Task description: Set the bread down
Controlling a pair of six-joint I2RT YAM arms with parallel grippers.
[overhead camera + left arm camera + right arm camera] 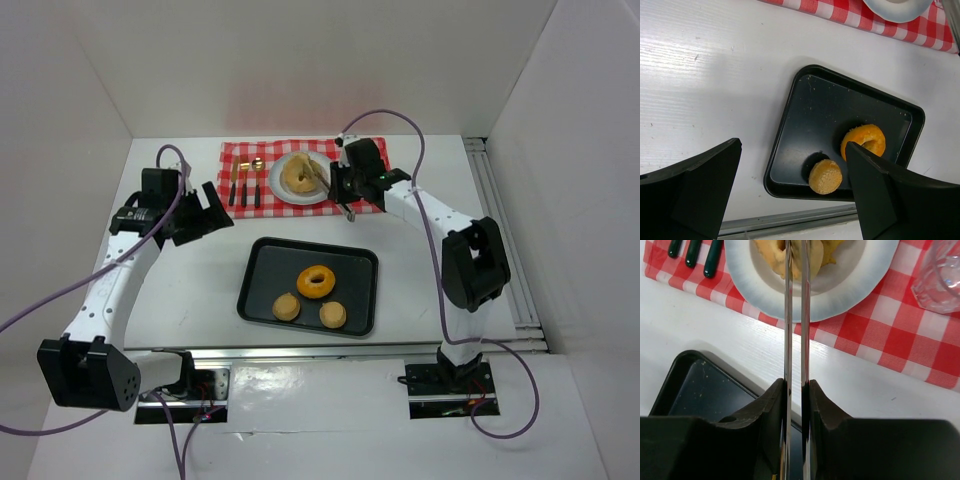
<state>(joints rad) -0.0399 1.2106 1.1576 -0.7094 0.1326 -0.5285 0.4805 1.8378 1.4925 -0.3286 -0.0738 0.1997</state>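
The right arm is stretched from its base at the near edge toward the middle of the far edge. The right gripper is clenched on a pair of metal tongs, which are pointed over the white plate. The bread is found on this plate, on a red and white checked cloth at the middle of the far edge. The left arm is bent over the left half of the tabletop, and the left gripper is released, its fingers spread wide. A black tray is placed in the middle, nearer to the near edge, and a ring-shaped pastry and two round buns are seen in it. Cutlery with dark handles is laid on the cloth, left of the plate. The white tabletop is enclosed by white walls, and a metal rail is fixed along the right edge. In the right wrist view the two thin blades of the tongs are seen close together, crossing the bread, but their tips are cut off by the top border, so it cannot be told whether the bread is pinched. A clear glass on the cloth beside the plate is shown clearly only there. In the left wrist view only one bun is visible beside the ring.
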